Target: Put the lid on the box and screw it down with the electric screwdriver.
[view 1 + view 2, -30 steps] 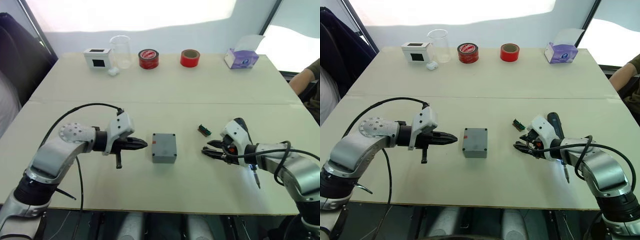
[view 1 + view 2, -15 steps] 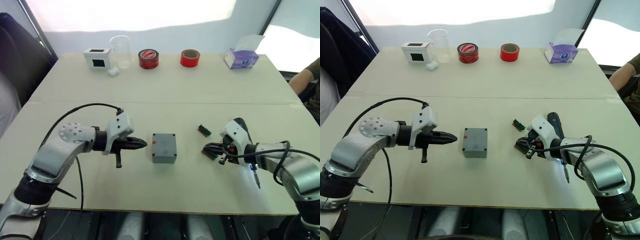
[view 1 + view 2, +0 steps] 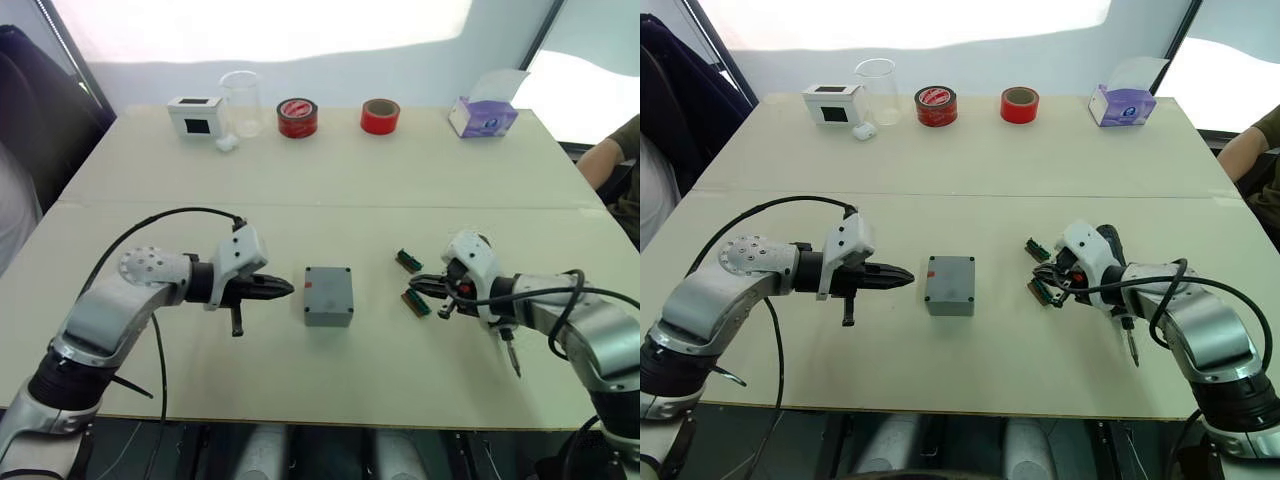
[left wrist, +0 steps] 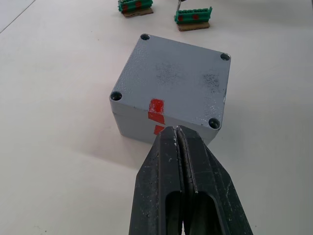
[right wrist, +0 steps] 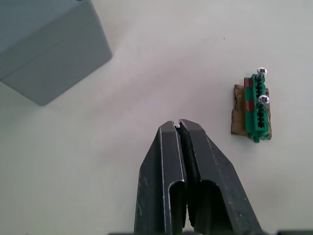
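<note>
The grey box (image 3: pixel 329 310) stands mid-table with the lid (image 4: pixel 181 81) resting on top; a red mark runs across both on the side facing my left gripper. That left gripper (image 3: pixel 290 289) is shut and empty, its tip just short of the box. My right gripper (image 3: pixel 412 287) is shut and empty too, right of the box, between two green screw holders (image 3: pixel 407 261) (image 3: pixel 416 302). One holder (image 5: pixel 256 110) carries two screws. The black electric screwdriver (image 3: pixel 1110 240) lies on the table under my right forearm, its bit (image 3: pixel 512 358) pointing at the front edge.
Along the far edge stand a white box with a black window (image 3: pixel 195 115), a clear beaker (image 3: pixel 241 102), two red tape rolls (image 3: pixel 297 117) (image 3: pixel 380 115) and a purple tissue box (image 3: pixel 482 116). A person's arm (image 3: pixel 610 160) shows at the right edge.
My right gripper let go of a green screw holder, which now lies on the table, then drew back a little and shut. The left arm and the box have not moved.
</note>
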